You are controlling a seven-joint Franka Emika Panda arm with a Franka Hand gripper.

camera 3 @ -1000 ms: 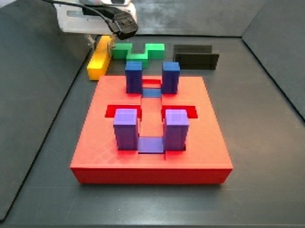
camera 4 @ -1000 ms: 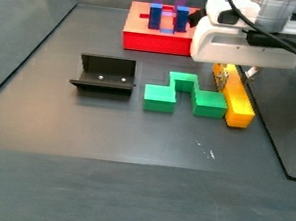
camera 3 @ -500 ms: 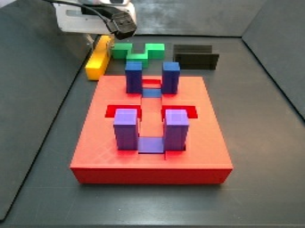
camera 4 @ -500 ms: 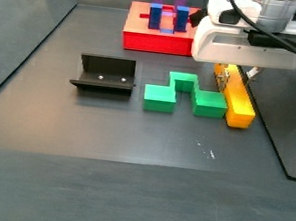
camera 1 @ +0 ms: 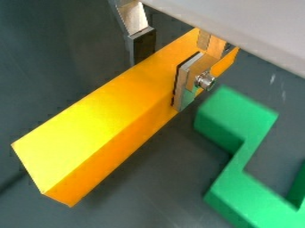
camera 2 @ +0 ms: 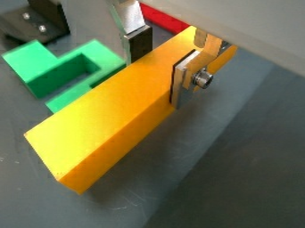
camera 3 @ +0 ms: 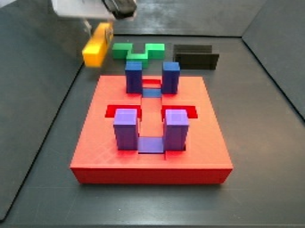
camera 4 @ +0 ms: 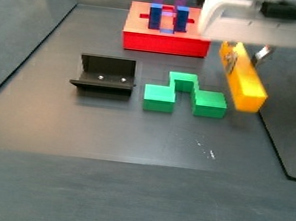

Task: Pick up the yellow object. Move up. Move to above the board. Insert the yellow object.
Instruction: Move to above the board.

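Note:
The yellow object (camera 1: 102, 125) (camera 2: 113, 116), a long yellow bar with orange sides, hangs clear of the floor in both side views (camera 3: 96, 44) (camera 4: 244, 78). My gripper (camera 1: 165, 67) (camera 2: 162, 64) is shut on it near one end, a silver finger (camera 1: 188, 82) pressed flat on its side and the other finger (camera 2: 138, 46) on the opposite side. The gripper body (camera 4: 248, 23) sits just above the bar. The board (camera 3: 102, 147) (camera 4: 166, 44), a red slab with purple and blue posts, lies apart from the bar; a corner of it (camera 2: 161, 20) shows in a wrist view.
A green notched block (camera 4: 180, 93) (camera 3: 145, 52) (camera 1: 244, 151) (camera 2: 53, 71) lies on the floor beside and below the bar. The black fixture (camera 4: 104, 75) (camera 3: 194, 56) stands beyond the green block. Dark walls enclose the floor.
The gripper has risen with the yellow object in it; the bar has come off the floor and hangs higher than before. Green block, fixture and board have not moved.

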